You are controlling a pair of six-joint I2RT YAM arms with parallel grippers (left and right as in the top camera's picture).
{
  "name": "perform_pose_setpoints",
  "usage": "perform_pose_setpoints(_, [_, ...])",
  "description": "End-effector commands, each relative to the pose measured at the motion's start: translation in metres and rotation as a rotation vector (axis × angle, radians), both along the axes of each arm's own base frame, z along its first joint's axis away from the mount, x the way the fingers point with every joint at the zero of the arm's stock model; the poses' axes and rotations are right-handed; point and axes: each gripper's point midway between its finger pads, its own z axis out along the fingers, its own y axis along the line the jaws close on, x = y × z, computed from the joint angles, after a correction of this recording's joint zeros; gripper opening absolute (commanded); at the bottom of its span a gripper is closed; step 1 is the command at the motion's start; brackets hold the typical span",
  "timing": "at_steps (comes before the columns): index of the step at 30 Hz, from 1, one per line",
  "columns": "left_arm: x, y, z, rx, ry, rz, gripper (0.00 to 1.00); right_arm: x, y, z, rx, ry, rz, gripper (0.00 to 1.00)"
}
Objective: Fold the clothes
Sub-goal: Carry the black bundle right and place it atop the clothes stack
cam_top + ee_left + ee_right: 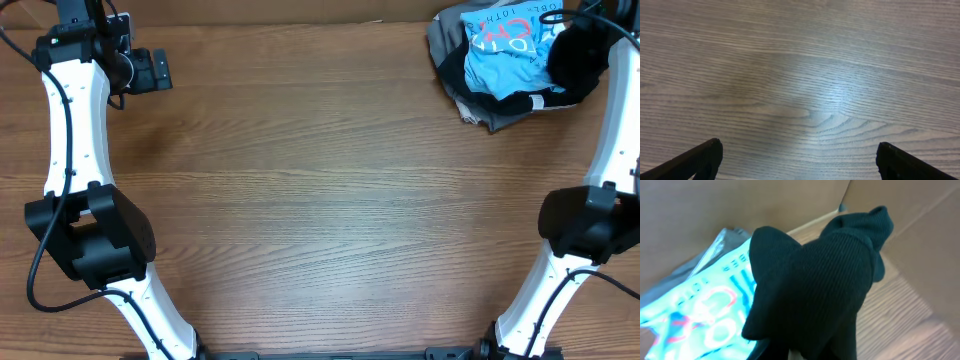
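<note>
The black garment [578, 55] is bunched up at the far right corner, partly on a pile of clothes. Its edge with white marks [535, 100] trails along the pile's near side. In the right wrist view the black fabric [820, 280] rises in a peak right in front of the camera and hides my right fingers, which seem shut on it. My left gripper [150, 70] is open and empty at the far left. Its fingers [797, 150] are spread wide over bare wood.
A light-blue shirt with printed lettering [505, 50] lies on a grey garment [445, 35] in the pile, and both show in the right wrist view [700, 315]. A brown wall runs behind the wooden table [330, 200].
</note>
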Motion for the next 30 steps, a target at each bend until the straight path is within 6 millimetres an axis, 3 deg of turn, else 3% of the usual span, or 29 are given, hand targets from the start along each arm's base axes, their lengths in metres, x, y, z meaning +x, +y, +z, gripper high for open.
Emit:
perform_pose_setpoints(1, [0.008,-0.004,0.005,-0.006,-0.029,-0.001,1.00,0.009,-0.010,0.011,-0.163,0.031,0.062,0.04])
perform_pose_setpoints(7, [0.013,-0.005,0.008,-0.001,-0.052,-0.006,1.00,0.039,0.019,0.000,-0.186,0.015,0.193,0.04])
perform_pose_setpoints(10, [0.014,-0.005,0.008,-0.001,-0.054,-0.006,1.00,0.054,0.037,-0.024,-0.197,0.059,0.251,0.04])
perform_pose_setpoints(16, [0.014,-0.004,0.009,0.007,-0.056,-0.002,1.00,0.078,0.083,-0.092,-0.196,0.177,0.374,0.04])
perform_pose_setpoints(20, [0.015,-0.004,0.010,0.009,-0.062,-0.002,1.00,0.089,0.116,-0.107,-0.191,0.177,0.425,0.05])
perform_pose_setpoints(25, [0.016,-0.003,0.010,0.009,-0.066,-0.002,1.00,0.098,0.157,-0.092,-0.201,0.123,0.485,0.32])
perform_pose_setpoints(27, [0.016,-0.003,0.010,0.010,-0.067,-0.002,1.00,0.098,0.169,-0.077,-0.204,0.092,0.498,0.74])
perform_pose_setpoints(29, [0.016,-0.003,0.010,0.009,-0.066,-0.003,1.00,0.097,0.175,-0.058,-0.197,0.052,0.488,0.95])
perform_pose_setpoints(30, [0.016,-0.003,0.010,0.009,-0.066,-0.003,1.00,0.095,0.176,-0.043,-0.185,0.015,0.470,1.00])
